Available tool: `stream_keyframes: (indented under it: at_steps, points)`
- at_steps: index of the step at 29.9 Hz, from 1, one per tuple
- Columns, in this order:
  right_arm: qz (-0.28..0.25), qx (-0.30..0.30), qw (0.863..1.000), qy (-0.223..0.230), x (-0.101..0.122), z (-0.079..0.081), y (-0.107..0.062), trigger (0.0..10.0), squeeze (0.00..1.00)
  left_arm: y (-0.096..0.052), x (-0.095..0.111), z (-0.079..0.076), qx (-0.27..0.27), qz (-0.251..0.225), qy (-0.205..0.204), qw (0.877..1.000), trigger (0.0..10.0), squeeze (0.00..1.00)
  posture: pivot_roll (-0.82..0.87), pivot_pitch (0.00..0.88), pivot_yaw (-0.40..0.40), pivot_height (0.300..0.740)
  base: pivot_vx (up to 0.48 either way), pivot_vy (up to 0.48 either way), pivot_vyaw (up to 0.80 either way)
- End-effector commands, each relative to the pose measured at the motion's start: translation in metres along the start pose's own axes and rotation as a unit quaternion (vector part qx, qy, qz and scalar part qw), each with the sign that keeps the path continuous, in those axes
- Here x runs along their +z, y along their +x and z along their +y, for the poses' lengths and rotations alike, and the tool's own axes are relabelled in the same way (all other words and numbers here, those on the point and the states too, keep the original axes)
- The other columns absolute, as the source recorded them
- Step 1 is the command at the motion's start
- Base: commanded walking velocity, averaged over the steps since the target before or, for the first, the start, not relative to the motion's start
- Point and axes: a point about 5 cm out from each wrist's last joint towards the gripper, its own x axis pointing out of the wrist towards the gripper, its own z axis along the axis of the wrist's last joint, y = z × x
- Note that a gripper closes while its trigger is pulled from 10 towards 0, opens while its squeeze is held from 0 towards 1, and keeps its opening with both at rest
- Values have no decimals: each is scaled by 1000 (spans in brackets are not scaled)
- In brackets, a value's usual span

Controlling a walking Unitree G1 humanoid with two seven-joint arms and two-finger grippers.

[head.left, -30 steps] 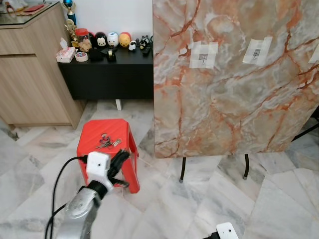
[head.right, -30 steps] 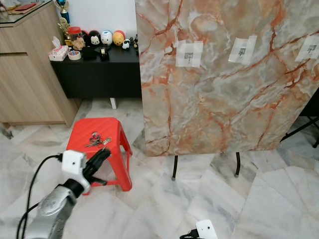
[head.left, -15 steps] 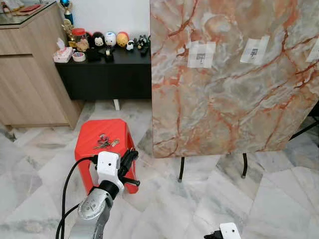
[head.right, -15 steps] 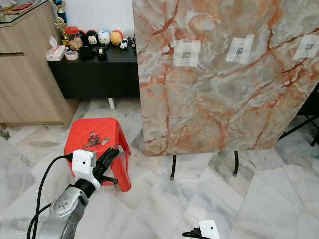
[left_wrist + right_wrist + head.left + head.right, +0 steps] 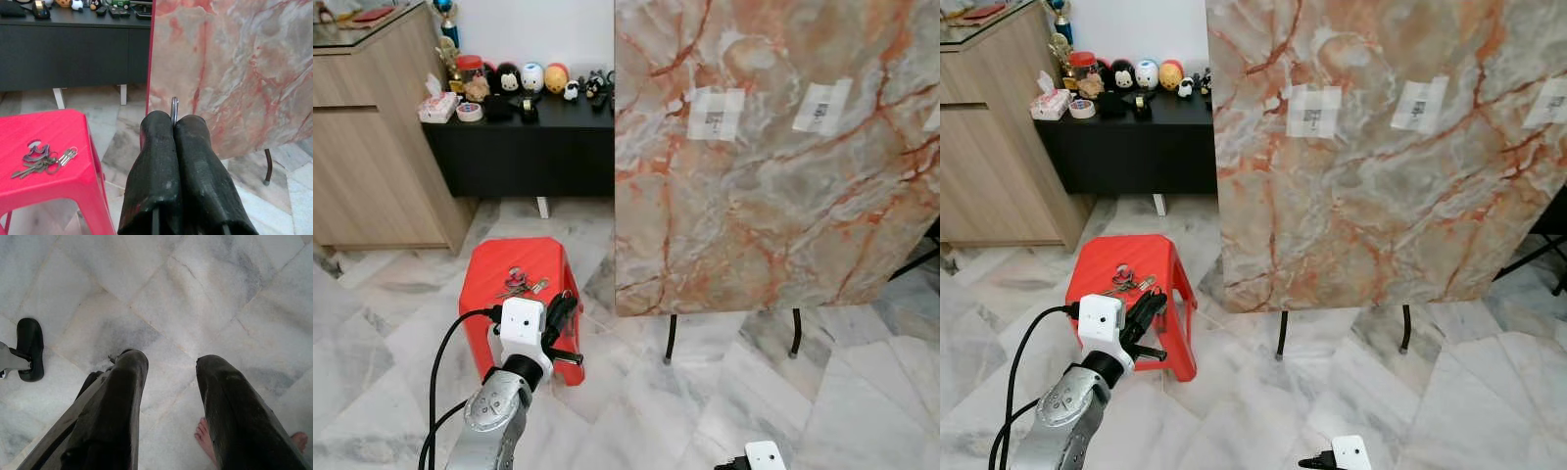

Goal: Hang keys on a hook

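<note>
Red stool [image 5: 514,264] fronts raised, closed left gripper [image 5: 560,315]

No legible text, printed tags [image 5: 716,115] on marble panel [image 5: 773,196] — too small

keys [image 5: 520,285] on stool [image 5: 489,257], marble board [image 5: 783,196] right, cabinet [image 5: 524,147] behind

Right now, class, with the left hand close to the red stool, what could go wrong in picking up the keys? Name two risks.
1. The left hand is shut and sits raised near the front edge of the red stool. It may bump the stool instead of reaching the keys.
2. The keys lie flat and spread out on the smooth top, so a pinch could push them off.
</note>
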Motion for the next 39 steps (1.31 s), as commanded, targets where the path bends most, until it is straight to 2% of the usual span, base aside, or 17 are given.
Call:
stream_keyframes:
  at_steps: [1,6,14,28,39]
  points:
    - [-4,-2,1000,6,0,0,0,10000,0,4,2,-1,-8,2,1,1000,10000,0,74,0,-43,740,304,0,0]
    - [-1,-4,1000,10,-2,0,0,10000,0,5,2,-2,-11,3,2,1000,10000,0,76,0,-41,740,305,0,0]
    - [1,-4,1000,9,-1,0,0,10000,0,6,2,-6,-19,5,2,1000,10000,0,78,0,-43,740,312,0,-648]
    - [-13,-1,1000,11,4,1,0,10000,0,11,9,-3,-14,-4,-1,1000,10000,0,83,0,-46,740,316,0,0]
    - [-16,0,1000,16,5,2,0,10000,0,19,16,-8,-33,-14,-2,999,10000,0,80,0,-40,740,318,0,0]
